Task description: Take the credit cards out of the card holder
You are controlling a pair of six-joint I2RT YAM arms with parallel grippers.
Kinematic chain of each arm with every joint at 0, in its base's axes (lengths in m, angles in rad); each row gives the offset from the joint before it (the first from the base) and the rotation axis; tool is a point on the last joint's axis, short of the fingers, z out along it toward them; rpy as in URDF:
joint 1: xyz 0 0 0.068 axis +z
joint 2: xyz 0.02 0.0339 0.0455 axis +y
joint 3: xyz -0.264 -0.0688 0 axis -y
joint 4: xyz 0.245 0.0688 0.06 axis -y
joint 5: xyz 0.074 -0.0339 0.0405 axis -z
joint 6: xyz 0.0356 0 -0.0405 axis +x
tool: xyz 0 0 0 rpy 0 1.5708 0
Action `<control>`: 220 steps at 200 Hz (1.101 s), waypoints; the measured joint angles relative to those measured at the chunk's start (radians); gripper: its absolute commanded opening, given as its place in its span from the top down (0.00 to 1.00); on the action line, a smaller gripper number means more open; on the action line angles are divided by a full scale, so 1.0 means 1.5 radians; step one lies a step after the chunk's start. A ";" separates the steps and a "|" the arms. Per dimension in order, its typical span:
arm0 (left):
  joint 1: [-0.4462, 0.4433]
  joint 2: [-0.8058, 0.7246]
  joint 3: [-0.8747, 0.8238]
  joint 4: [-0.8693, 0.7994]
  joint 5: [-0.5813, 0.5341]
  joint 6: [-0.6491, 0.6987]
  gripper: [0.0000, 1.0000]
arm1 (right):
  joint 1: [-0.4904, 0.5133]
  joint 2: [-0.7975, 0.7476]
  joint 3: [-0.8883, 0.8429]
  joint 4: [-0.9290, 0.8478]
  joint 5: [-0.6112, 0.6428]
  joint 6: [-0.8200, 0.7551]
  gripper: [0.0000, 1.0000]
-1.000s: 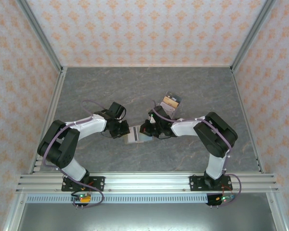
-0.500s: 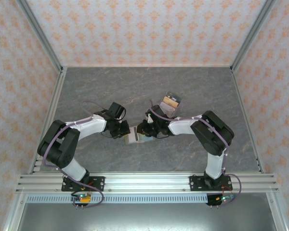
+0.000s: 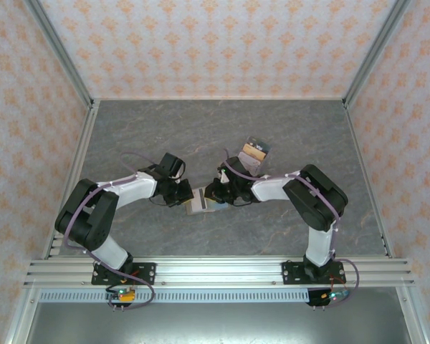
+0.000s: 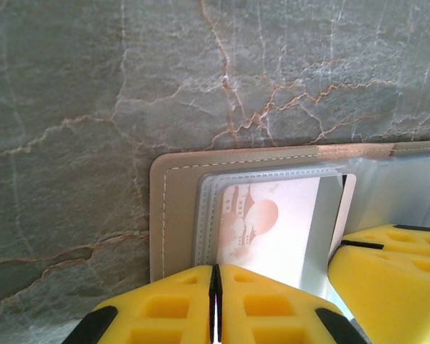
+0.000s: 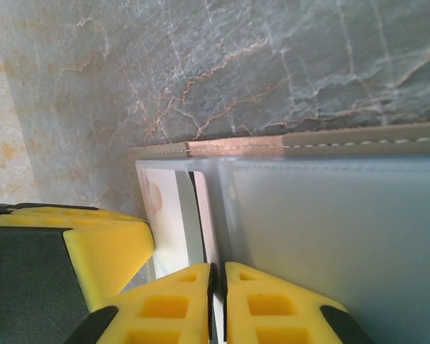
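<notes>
- Top view: both arms reach in toward the middle of the table (image 3: 201,129). The left gripper (image 3: 180,193) and right gripper (image 3: 216,193) face each other over the wallet (image 3: 199,204), one at each end of it. The wallet lies flat and open, nearer the arm bases than the far wall. A glossy clear packet (image 3: 255,152) sits apart from it, further back behind the right arm.
- Left wrist: the left gripper's yellow fingers (image 4: 165,301) are pressed together with just a thin slit between them, right at the near edge of the wallet. Can't tell if they're pinching anything thin. The wallet's taupe border frames a clear sleeve (image 4: 208,215) with a pinkish card (image 4: 272,222) inside, still tucked in. One finger of the right gripper pokes in at the lower right, just beside the card.
- Right wrist: the right gripper's fingers (image 5: 272,304) are also squeezed shut, at the frosted sleeve, and again I can't tell what's between them. The card's edge peeks out on the left, next to a finger of the left gripper.
</notes>
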 measured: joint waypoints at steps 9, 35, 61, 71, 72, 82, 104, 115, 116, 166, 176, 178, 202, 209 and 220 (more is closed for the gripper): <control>0.001 -0.002 -0.004 0.006 0.002 -0.003 0.90 | -0.002 0.000 -0.007 0.015 -0.005 0.008 0.88; 0.008 -0.005 -0.016 0.024 0.018 -0.009 0.90 | -0.006 0.001 -0.028 0.063 -0.016 0.029 0.88; 0.013 -0.006 -0.022 0.037 0.030 -0.017 0.90 | -0.011 0.008 -0.042 0.111 -0.023 0.053 0.88; 0.015 -0.006 -0.024 0.042 0.032 -0.020 0.90 | -0.013 0.012 -0.044 0.126 -0.023 0.061 0.88; 0.015 -0.006 -0.024 0.042 0.032 -0.020 0.91 | -0.013 0.013 -0.044 0.127 -0.023 0.062 0.88; 0.016 -0.006 -0.025 0.046 0.035 -0.023 0.91 | -0.015 0.016 -0.045 0.138 -0.023 0.065 0.88; 0.017 -0.006 -0.028 0.054 0.038 -0.024 0.91 | -0.017 0.018 -0.045 0.147 -0.021 0.067 0.88; 0.017 -0.006 -0.028 0.054 0.038 -0.024 0.90 | -0.017 0.018 -0.045 0.147 -0.021 0.065 0.88; 0.017 -0.006 -0.028 0.054 0.038 -0.024 0.91 | -0.017 0.018 -0.045 0.146 -0.020 0.065 0.88; 0.017 -0.006 -0.027 0.054 0.038 -0.024 0.90 | -0.016 0.017 -0.041 0.122 -0.007 0.028 1.00; 0.017 -0.006 -0.027 0.054 0.038 -0.024 0.89 | -0.016 0.015 -0.041 0.117 -0.003 0.018 1.00; 0.017 -0.006 -0.027 0.054 0.038 -0.024 0.89 | -0.016 0.014 -0.041 0.116 -0.002 0.017 1.00; 0.017 -0.006 -0.027 0.054 0.039 -0.024 0.87 | -0.013 -0.003 -0.041 0.101 0.009 0.003 1.00; 0.017 -0.006 -0.027 0.054 0.039 -0.023 0.86 | -0.012 -0.009 -0.041 0.099 0.011 0.001 1.00; 0.017 -0.006 -0.027 0.053 0.039 -0.022 0.86 | -0.011 -0.018 -0.042 0.097 0.014 -0.002 1.00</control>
